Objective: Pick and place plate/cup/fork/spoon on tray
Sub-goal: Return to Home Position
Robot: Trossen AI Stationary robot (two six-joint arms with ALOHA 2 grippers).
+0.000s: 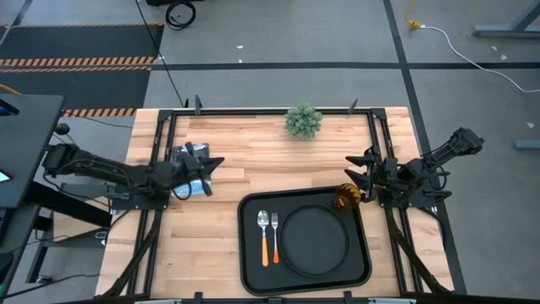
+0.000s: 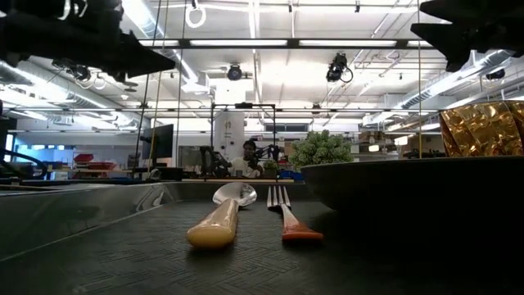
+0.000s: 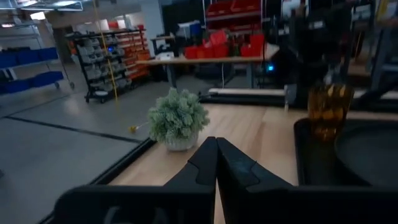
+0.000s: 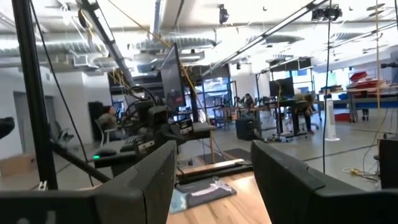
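Nearest to the low camera is the ribbed floor of the tray [image 1: 250, 253], the biggest black item, which lies on the near middle of the wooden table [image 1: 253, 160]. On it rests the plate [image 1: 315, 239], in the right half of the tray. At the tray's far right corner stands the cup [image 1: 348, 198], just inside the rim as far as the high view shows. To the left of the plate lie the spoon [image 1: 263, 236] and the fork [image 1: 274, 226], side by side; both seem to have orange handles.

So all four items look already placed, and I judge the task almost finished or finished.

Over the table's left side hangs the left gripper [image 1: 211, 165], its fingers pressed together. Well above the level of the cup is the right gripper [image 1: 361, 171], fingers spread and empty.

I can read no brand, label or writing.
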